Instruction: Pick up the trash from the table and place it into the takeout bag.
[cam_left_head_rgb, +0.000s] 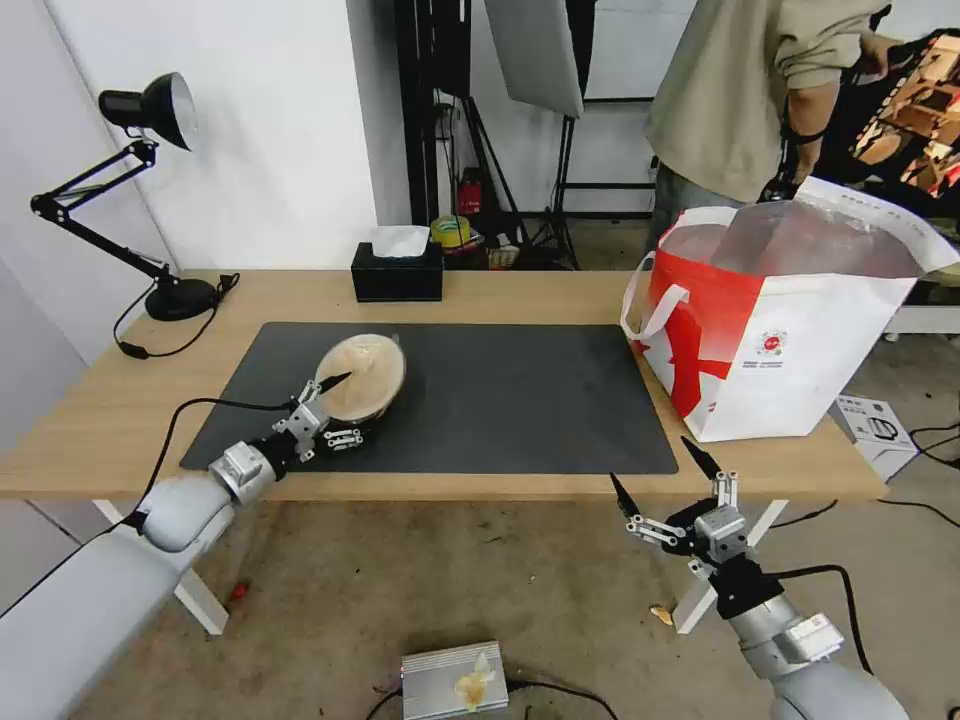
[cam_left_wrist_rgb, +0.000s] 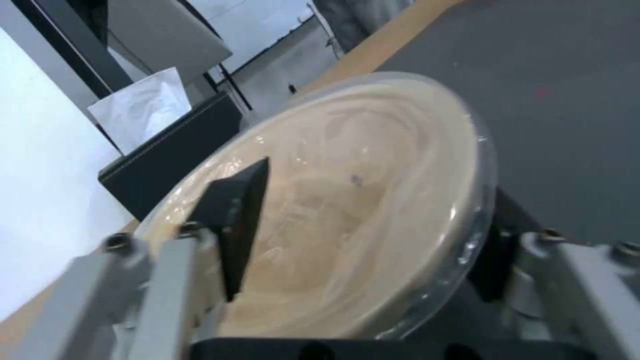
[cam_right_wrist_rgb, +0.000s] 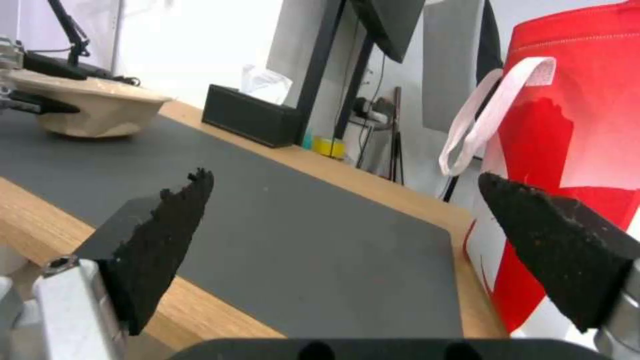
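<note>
beige bowl (cam_left_head_rgb: 362, 375), dark grey mat (cam_left_head_rgb: 500, 400), red-white bag (cam_left_head_rgb: 780, 340)

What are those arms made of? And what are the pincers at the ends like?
Both arms are smooth silver-grey tubes ending in bare metal wrist blocks with visible screws. Each gripper, the left gripper and the right gripper, has thin metal linkages carrying two black, wedge-shaped pointed fingers with a rough, toothed edge. A black cable loops along each forearm.

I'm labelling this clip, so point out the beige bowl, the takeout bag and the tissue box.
beige bowl (cam_left_head_rgb: 362, 375), head view, on its clear lid.
takeout bag (cam_left_head_rgb: 800, 370), head view, on its white front panel.
tissue box (cam_left_head_rgb: 397, 278), head view, on its black front face.
</note>
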